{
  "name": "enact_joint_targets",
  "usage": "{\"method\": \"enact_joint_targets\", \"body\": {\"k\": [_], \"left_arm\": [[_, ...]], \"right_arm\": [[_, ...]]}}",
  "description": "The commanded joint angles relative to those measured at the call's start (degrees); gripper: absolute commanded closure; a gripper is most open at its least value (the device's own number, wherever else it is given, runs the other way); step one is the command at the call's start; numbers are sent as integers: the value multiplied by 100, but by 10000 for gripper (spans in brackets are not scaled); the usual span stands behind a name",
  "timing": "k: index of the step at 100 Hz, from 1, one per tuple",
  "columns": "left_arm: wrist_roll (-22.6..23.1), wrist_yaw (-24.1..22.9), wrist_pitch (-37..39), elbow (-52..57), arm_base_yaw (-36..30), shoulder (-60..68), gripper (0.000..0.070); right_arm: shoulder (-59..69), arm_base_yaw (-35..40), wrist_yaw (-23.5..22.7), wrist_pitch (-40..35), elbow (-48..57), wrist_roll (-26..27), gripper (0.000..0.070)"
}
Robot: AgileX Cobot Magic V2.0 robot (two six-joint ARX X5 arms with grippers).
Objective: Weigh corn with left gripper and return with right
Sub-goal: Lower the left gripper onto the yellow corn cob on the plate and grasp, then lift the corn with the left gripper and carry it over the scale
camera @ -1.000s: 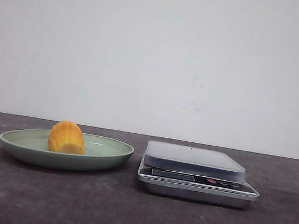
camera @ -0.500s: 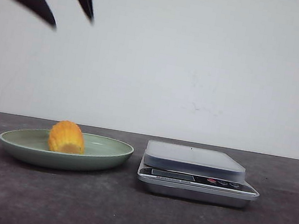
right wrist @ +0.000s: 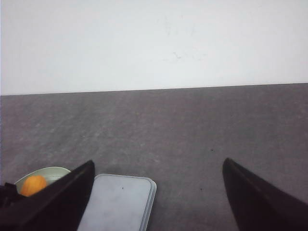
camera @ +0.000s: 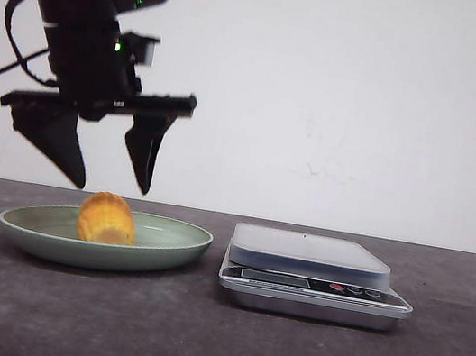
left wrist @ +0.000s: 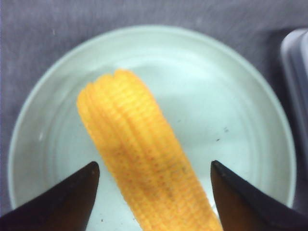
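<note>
Black left hand (camera: 112, 184), pointed fingers (camera: 146, 154)

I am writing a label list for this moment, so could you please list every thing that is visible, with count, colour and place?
corn: one, orange-yellow, lying on the plate, below the left gripper.
plate: one, pale green, on the table, to the left of the scale.
scale: one, silver with a grey platform, on the table right of the plate, nothing on it.
table: one, dark grey, under everything.
wall: white, behind the table.
left gripper: one, black, open, above the corn without touching it.
right gripper: one, black, open, seen only in its own wrist view, holding nothing.
</note>
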Motion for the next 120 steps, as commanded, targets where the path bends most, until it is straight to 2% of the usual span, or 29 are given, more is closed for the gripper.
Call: {"method": "enact_joint_targets", "body": {"k": [1, 29, 41, 51, 55, 58, 74, 87, 98, 120], "left_arm": [[-72, -15, -4, 103, -31, 197, 259], [-87, -15, -24, 98, -31, 323, 284], [-74, -9, -26, 94, -31, 326, 473], [-68, 31, -24, 94, -39, 337, 545], [-59, 33, -24, 94, -52, 348, 616], [0, 48, -9, 94, -66, 356, 700], [140, 96, -11, 107, -68, 201, 697], [175, 109, -33, 107, -68, -426, 697], [175, 422, -186, 175, -92, -1069, 696], [136, 496, -420, 859, -767, -1266, 694]], "right_arm": [[20, 11, -9, 33, 114, -90, 166], [20, 9, 4, 35, 114, -87, 166], [20, 9, 4, 37, 114, -87, 166], [17, 9, 7, 35, 114, -87, 166], [17, 9, 7, 37, 114, -87, 167], [17, 9, 9, 37, 114, -87, 167], [17, 9, 9, 35, 114, -90, 167], [17, 9, 9, 39, 114, -87, 167], [17, 9, 9, 39, 114, -87, 167], [17, 9, 4, 39, 114, -85, 167]]}}
